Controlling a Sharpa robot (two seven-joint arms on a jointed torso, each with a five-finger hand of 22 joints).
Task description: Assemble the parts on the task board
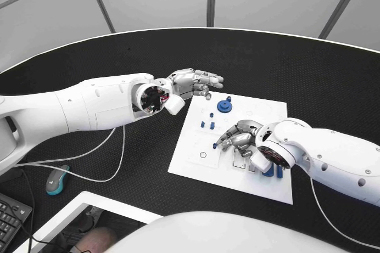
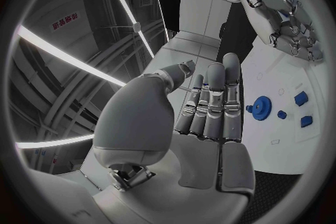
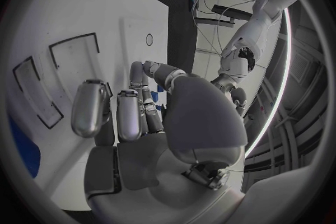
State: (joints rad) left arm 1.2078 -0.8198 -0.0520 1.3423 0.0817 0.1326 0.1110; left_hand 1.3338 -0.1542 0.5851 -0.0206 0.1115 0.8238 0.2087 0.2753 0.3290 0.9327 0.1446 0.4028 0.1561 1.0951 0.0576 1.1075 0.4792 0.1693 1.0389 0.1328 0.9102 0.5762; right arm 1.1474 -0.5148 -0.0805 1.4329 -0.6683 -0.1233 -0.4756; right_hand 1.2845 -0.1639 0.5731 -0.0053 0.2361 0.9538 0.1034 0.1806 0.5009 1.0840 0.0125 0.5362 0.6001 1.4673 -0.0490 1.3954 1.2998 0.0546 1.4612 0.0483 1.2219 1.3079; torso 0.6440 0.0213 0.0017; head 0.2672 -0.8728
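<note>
The white task board point(image 1: 261, 113) lies in the middle of the black table. A blue gear point(image 1: 225, 105) stands near its far edge, with small blue pieces point(image 1: 207, 123) just in front of it. My left hand point(image 1: 194, 83) hovers over the board's far left corner, fingers stretched out point(image 2: 210, 106), holding nothing; the gear point(image 2: 262, 105) and small pieces point(image 2: 302, 109) lie on the near side of its fingers. My right hand point(image 1: 238, 138) is bent down over the board's middle, fingers point(image 3: 129, 115) spread above the white surface, nothing visible in them. More blue parts point(image 1: 274, 170) lie beside its wrist.
Outlined recesses point(image 3: 42, 84) and a small round hole point(image 3: 149, 39) mark the board near my right hand. A grey and teal computer mouse lies at the table's left front. A keyboard point(image 1: 8, 217) and a white frame point(image 1: 79, 214) sit at the near left.
</note>
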